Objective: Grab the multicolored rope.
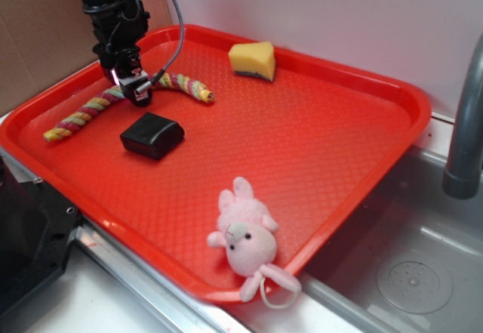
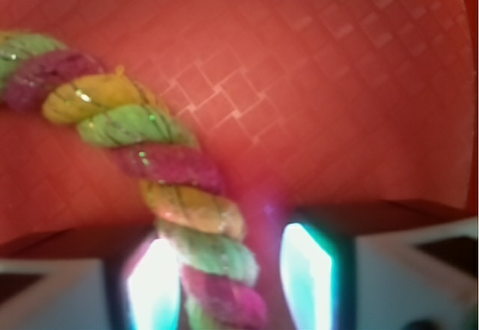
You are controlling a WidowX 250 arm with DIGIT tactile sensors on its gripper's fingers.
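The twisted yellow, pink and green multicolored rope (image 1: pixel 113 99) lies curved in the far-left corner area of the red textured plastic tray (image 1: pixel 339 144), near the raised rim. The black gripper (image 1: pixel 134 87) is lowered over the rope's middle; in the wrist view the rope (image 2: pixel 179 195) passes between the fingers (image 2: pixel 153 285), jaws apart and not clamped. A black rectangular block (image 1: pixel 152 134) sits just beside the rope. A yellow sponge wedge (image 1: pixel 253 60) and pink plush rabbit (image 1: pixel 245 238) lie well apart, leaving the tray centre open. A grey sink (image 1: pixel 407 272) adjoins the tray.
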